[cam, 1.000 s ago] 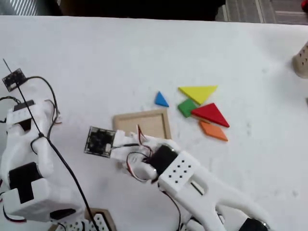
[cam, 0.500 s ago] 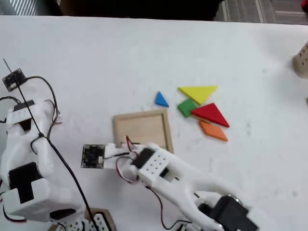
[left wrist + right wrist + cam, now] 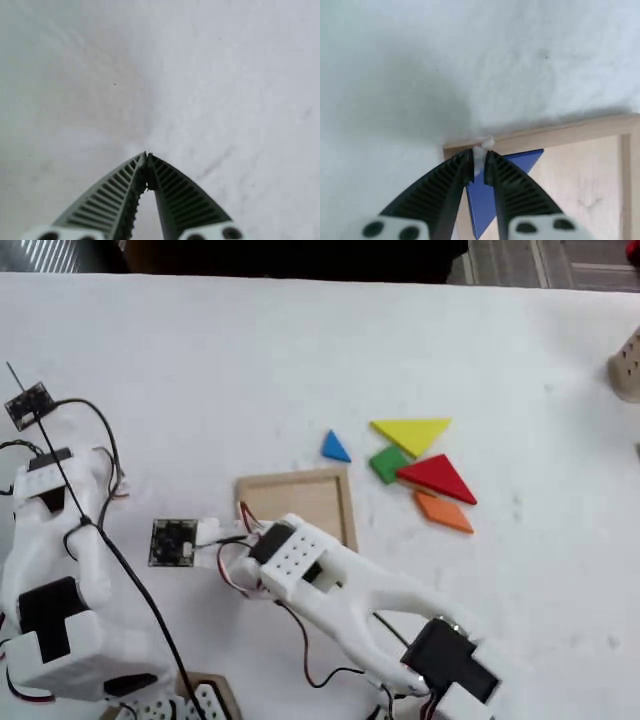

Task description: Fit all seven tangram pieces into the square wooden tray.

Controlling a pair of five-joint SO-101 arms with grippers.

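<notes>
Right end effector: tips drawn nearly together, narrow slit only, nothing visibly clamped. They sit right over a corner of the wooden tray. The big blue triangle lies flat inside, just below the tips.

The small blue triangle, yellow triangle, green square, red triangle and orange parallelogram sit well beyond it, past the tray.

Pieces look thin, stiff, light, prob. slick. Best pinched across opposite edges, approx. mid-piece.

Right arm is stretched low, wrist angled down. Left end effector has its tips together above bare worktop.
</notes>
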